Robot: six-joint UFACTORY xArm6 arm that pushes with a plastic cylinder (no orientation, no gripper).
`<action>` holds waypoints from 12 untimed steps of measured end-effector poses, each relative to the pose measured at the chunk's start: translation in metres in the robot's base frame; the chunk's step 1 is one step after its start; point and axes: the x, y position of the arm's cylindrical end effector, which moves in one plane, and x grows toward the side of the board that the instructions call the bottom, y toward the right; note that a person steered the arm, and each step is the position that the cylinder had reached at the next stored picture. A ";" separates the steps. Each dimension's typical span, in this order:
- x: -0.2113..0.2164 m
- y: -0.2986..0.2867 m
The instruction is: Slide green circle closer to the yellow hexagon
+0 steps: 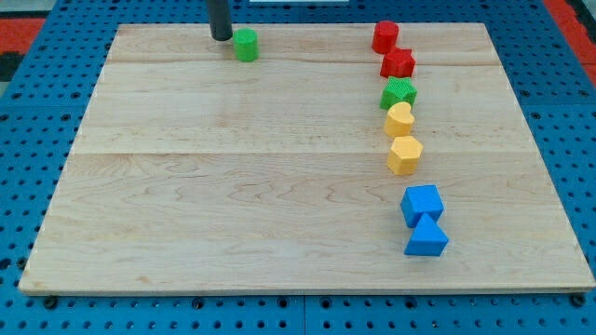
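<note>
The wooden board (233, 186) is lying across the blue pegboard (37, 112). The yellow hexagon (404, 154) is sitting in the column of blocks at the view's right, below the yellow heart (399, 119). The green circle (246, 45) is resting near the top edge, well apart from the hexagon. My tip (222, 38) is standing just left of the circle; being a plain rod, it has no jaws to open or close.

— What colours sit on the pale, grained wooden table (233, 186)?
— Two red blocks (386, 36), two green, one of them the green circle (246, 45), two yellow, including the yellow hexagon (404, 155), and two blue
</note>
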 end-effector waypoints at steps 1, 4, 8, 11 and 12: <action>0.052 0.049; 0.145 0.090; 0.149 0.148; 0.227 0.155; 0.164 0.161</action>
